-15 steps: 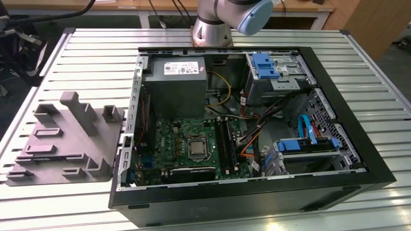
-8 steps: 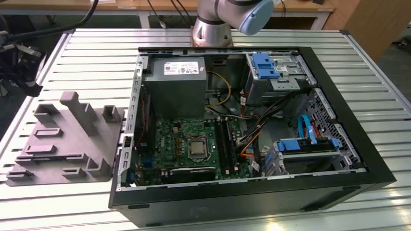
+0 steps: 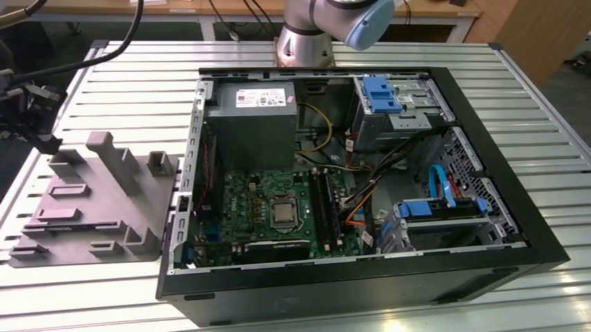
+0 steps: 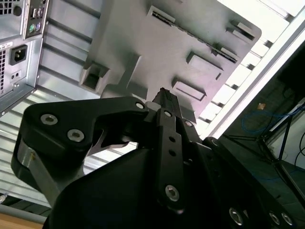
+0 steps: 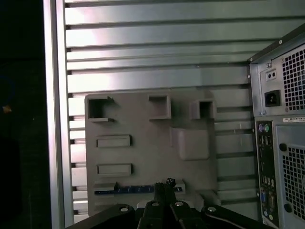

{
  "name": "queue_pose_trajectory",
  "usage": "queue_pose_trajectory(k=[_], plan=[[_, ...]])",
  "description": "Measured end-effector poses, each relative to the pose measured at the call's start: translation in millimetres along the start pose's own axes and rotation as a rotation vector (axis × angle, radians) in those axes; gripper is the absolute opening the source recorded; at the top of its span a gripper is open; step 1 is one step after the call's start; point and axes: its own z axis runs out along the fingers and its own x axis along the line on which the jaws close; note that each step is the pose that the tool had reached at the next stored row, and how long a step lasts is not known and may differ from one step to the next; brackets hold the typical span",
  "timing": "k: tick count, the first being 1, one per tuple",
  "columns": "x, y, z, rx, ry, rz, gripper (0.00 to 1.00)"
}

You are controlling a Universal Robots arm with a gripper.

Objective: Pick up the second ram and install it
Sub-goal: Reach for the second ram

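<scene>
In the first wrist view the second ram [image 5: 124,190] lies as a long thin dark blue-green stick in a slot of the grey plastic fixture [image 5: 143,157], on the side away from its upright blocks. My gripper [image 5: 165,185] hangs well above the fixture with its black fingertips together and nothing between them. Its tip lines up over one end of the stick. In the second wrist view the shut gripper [image 4: 164,95] points at the fixture [image 4: 143,43]. In the exterior view the fixture [image 3: 102,207] sits on the slatted table at the exterior view's left.
The open computer case [image 3: 443,277] stands to the exterior view's right of the fixture, with the green motherboard [image 3: 249,200], its black memory slots [image 3: 325,204] and the grey power supply [image 3: 251,124] inside. The case's rear panel [image 5: 281,143] is close beside the fixture. Cables hang at the table's left edge [image 3: 28,117].
</scene>
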Motion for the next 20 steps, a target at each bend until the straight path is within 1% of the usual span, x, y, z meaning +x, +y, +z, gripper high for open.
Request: queue_pose_trajectory(k=[5,12,20], plan=[[-0.1,-7.6,8.9,-0.0001,0.0,0.0,0.11],[-0.1,-15.3,21.3,0.0,0.0,0.0,0.11],[1.1,-21.9,35.2,0.0,0.0001,0.0,0.11]])
